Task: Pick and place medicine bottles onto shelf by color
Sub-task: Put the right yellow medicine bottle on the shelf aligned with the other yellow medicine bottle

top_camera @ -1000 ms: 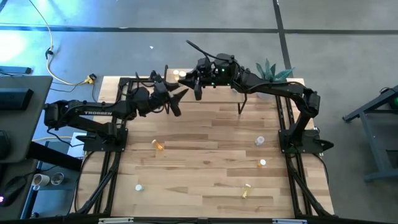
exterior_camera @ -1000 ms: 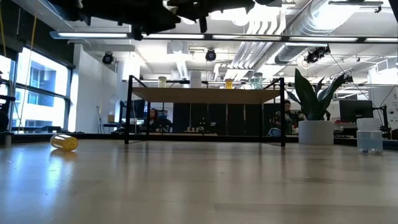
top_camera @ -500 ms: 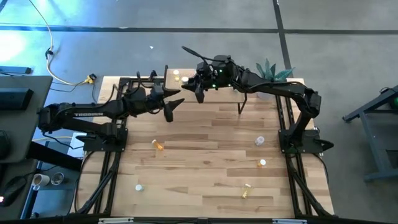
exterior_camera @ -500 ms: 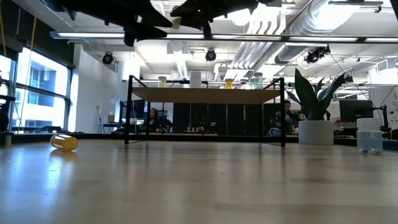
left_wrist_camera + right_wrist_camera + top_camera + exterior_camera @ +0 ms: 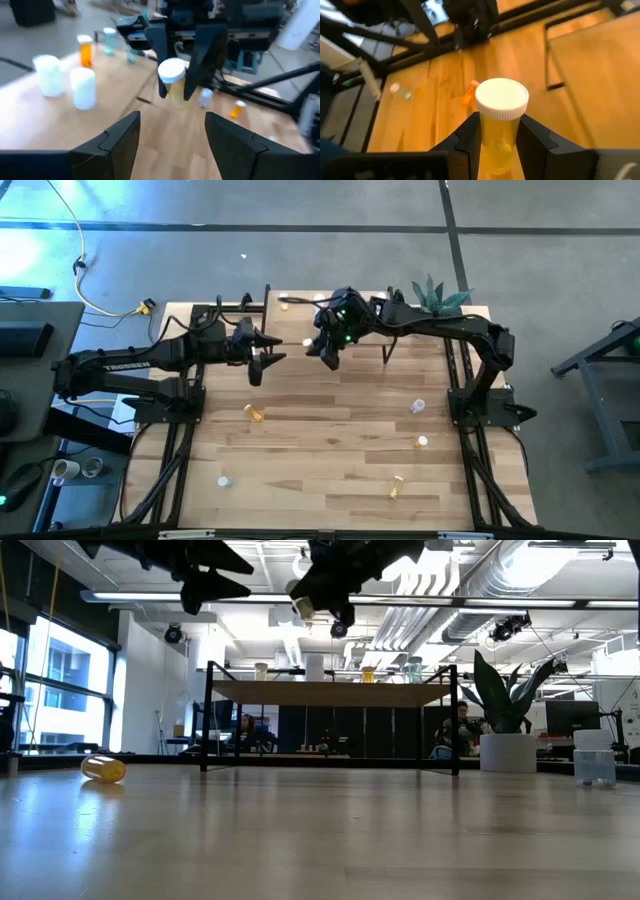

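Gripping yellow bottle (image 5: 501,125), right tool (image 5: 500,142)

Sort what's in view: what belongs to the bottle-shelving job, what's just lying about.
Job: yellow bottle held in the right gripper; open left gripper; shelf; loose bottles on the table, like the orange one.

Lying about: potted plant; yellow cable on the floor.

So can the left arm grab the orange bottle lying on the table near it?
Probably yes. The left gripper has open, empty fingers, and the orange bottle lies alone on bare table, with nothing between them.
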You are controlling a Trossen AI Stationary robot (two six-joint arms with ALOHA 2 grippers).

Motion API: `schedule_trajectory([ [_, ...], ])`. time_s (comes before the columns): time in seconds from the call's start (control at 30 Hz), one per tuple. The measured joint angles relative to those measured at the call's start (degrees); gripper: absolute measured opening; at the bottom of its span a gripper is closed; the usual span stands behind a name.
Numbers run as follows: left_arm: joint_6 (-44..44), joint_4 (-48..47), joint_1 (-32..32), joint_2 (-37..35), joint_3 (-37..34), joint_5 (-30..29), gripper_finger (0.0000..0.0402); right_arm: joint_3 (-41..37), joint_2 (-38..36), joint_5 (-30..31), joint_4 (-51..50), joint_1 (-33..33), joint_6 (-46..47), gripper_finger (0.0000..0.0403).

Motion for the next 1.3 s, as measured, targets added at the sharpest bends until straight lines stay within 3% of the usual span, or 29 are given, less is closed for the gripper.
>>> schedule_trajectory([
  [0.37, -6.07, -16.22, 0.15, 5.16, 12.44, 9.54, 0.0211, 0.02, 1.0, -6.19, -3.32, 2.49, -2.07, 0.009],
  [0.5, -12.99, -16.81, 0.15, 8.01, 14.41, 15.13, 0.0211, 0.02, 1.27, -9.58, -3.56, 3.45, -1.97, 0.009],
  [0.8, -24.07, -15.86, -0.14, 13.05, 15.77, 21.84, 0.0211, 0.02, 1.3, -11.72, -4.15, 6.7, -2.08, 0.009],
  [1.3, -26.38, -10.1, -5.75, 18.29, 15.82, 21.45, 0.0211, 0.02, 1.3, -11.8, -4.67, 8.24, 1.97, 0.009],
])
